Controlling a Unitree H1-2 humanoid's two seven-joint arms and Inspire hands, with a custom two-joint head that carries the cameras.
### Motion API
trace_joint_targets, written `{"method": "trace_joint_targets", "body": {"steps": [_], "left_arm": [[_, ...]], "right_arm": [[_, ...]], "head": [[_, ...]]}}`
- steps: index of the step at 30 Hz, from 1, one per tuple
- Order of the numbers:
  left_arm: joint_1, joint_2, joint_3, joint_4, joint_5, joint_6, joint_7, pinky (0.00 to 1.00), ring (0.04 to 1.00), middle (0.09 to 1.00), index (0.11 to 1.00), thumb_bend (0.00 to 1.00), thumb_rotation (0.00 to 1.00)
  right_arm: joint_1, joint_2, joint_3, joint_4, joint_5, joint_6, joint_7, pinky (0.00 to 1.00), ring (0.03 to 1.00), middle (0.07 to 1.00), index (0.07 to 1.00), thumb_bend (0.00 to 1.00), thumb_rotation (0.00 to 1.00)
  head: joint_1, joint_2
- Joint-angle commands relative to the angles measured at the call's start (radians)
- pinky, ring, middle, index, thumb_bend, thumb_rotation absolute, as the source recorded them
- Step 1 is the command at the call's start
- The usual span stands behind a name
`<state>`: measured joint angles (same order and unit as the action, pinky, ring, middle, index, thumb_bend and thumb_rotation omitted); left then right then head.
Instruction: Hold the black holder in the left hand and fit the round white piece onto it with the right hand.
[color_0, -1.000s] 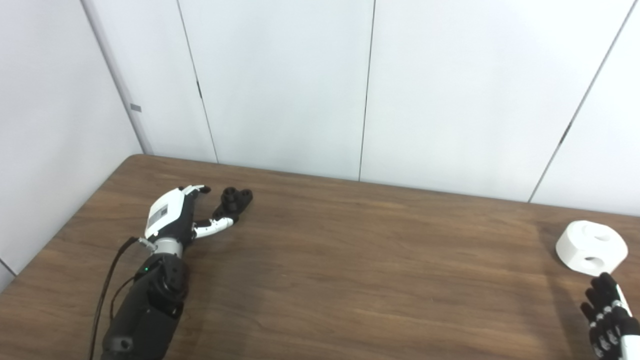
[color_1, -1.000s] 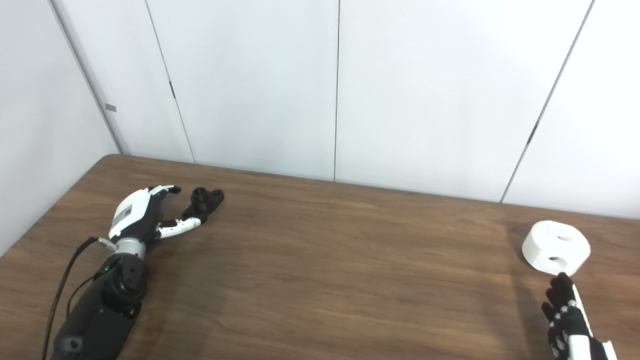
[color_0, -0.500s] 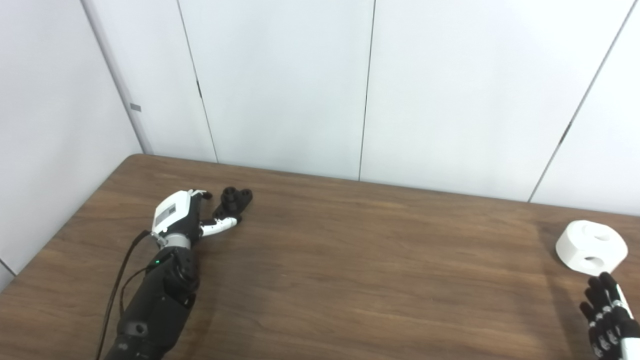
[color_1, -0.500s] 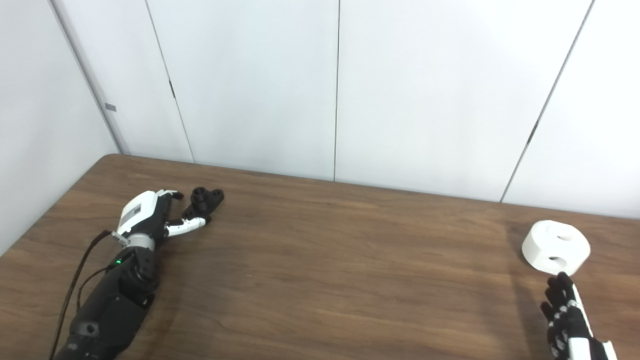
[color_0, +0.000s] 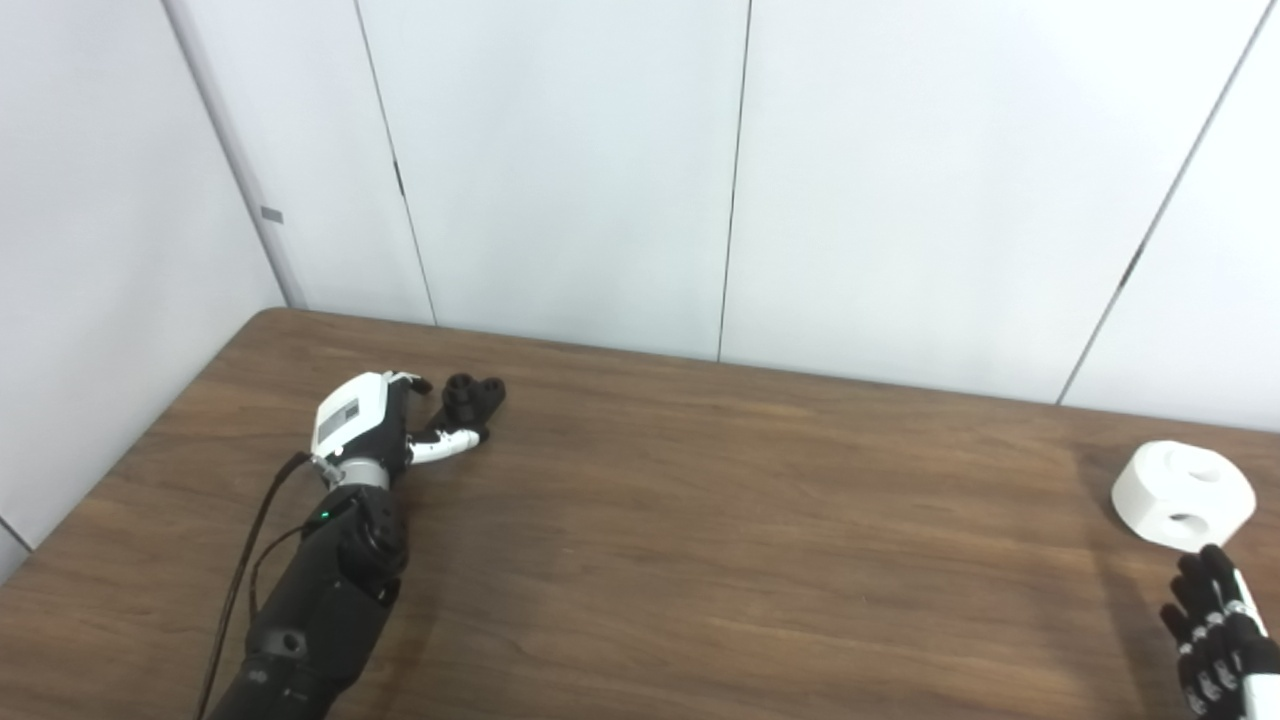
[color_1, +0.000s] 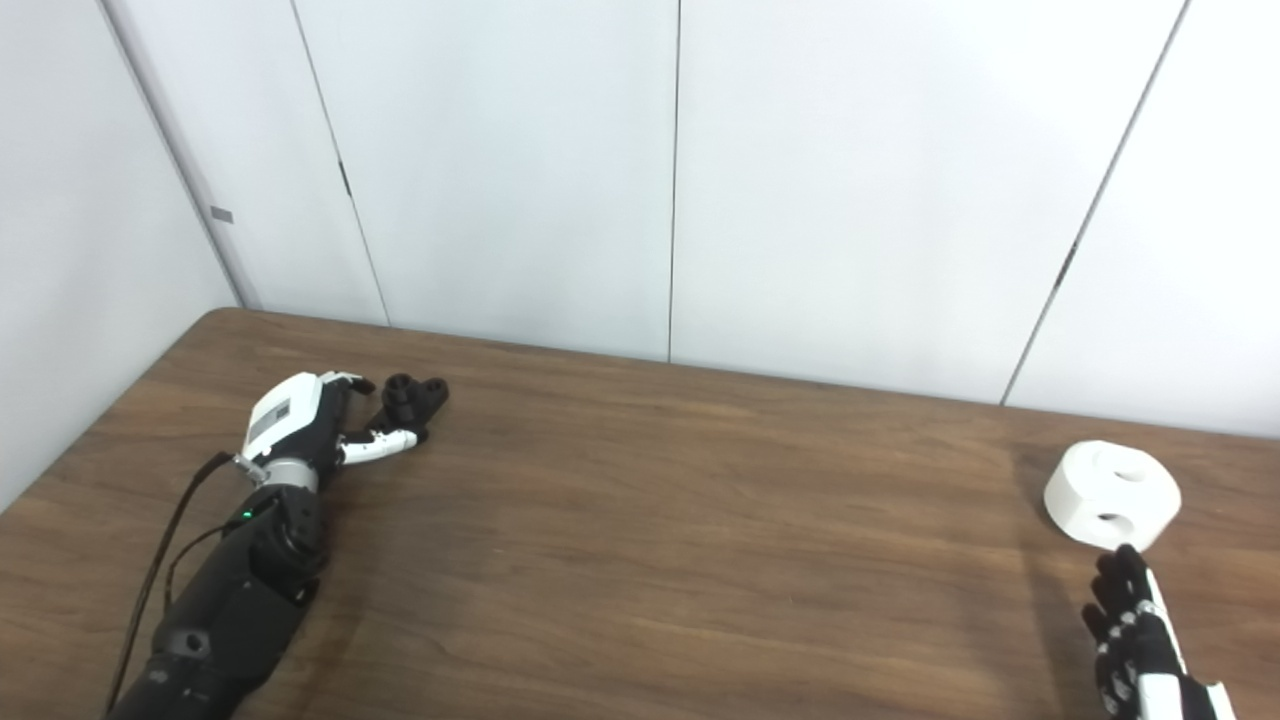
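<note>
The left hand (color_0: 368, 428) is lying low over the table (color_0: 700, 520) near its far left corner, fingers spread and holding nothing, with the holder (color_0: 472, 396) sitting on the wood just beyond it. The thumb (color_0: 447, 443) is reaching out along the near side of the holder and the other fingers (color_0: 412, 380) are curling toward its left side; whether any of them is actually touching the black part is too fine to tell. The holder is standing on the table, not lifted (a short round post is showing on top of it).

The white piece (color_1: 1112, 495) is resting flat on the table far over at the right edge, well apart from the holder, with two round holes showing in it. The right hand (color_1: 1140, 640) is coming up from the bottom right corner, only partly in view, its fingers extended and apart and gripping nothing. Its fingertips (color_1: 1125, 558) are sitting just below the near edge of the white piece, very close to it, though contact is not clear
</note>
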<state>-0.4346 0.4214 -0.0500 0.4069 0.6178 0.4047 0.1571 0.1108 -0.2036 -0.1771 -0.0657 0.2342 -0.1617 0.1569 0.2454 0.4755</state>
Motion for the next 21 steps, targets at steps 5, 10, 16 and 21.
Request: {"method": "trace_joint_targets", "body": {"steps": [5, 10, 16, 21], "left_arm": [[-0.051, 0.019, -0.005, -0.012, 0.002, -0.017, 0.037, 1.0, 0.997, 0.929, 0.729, 0.87, 0.42], [-0.056, 0.019, -0.008, -0.004, 0.0, -0.013, 0.039, 1.0, 0.997, 0.927, 0.722, 0.88, 0.42], [-0.052, 0.018, -0.014, -0.016, -0.001, -0.011, 0.031, 1.0, 0.992, 0.922, 0.718, 0.89, 0.42], [-0.052, 0.018, -0.017, -0.02, -0.003, -0.005, 0.023, 0.99, 0.986, 0.911, 0.702, 0.89, 0.44]], "right_arm": [[0.069, 0.061, 0.017, 0.076, 0.007, 0.0, -0.012, 1.0, 1.0, 0.971, 1.0, 0.59, 0.93], [0.067, 0.06, 0.016, 0.077, 0.005, -0.001, -0.011, 1.0, 1.0, 0.972, 1.0, 0.6, 0.93], [0.07, 0.057, 0.015, 0.075, 0.013, -0.002, -0.004, 1.0, 1.0, 0.981, 1.0, 0.6, 0.93], [0.071, 0.056, 0.015, 0.074, 0.01, -0.002, -0.005, 1.0, 1.0, 0.984, 1.0, 0.59, 0.93]], "head": [[0.0, 0.003], [0.002, 0.006], [0.003, 0.01], [0.004, 0.013]]}}
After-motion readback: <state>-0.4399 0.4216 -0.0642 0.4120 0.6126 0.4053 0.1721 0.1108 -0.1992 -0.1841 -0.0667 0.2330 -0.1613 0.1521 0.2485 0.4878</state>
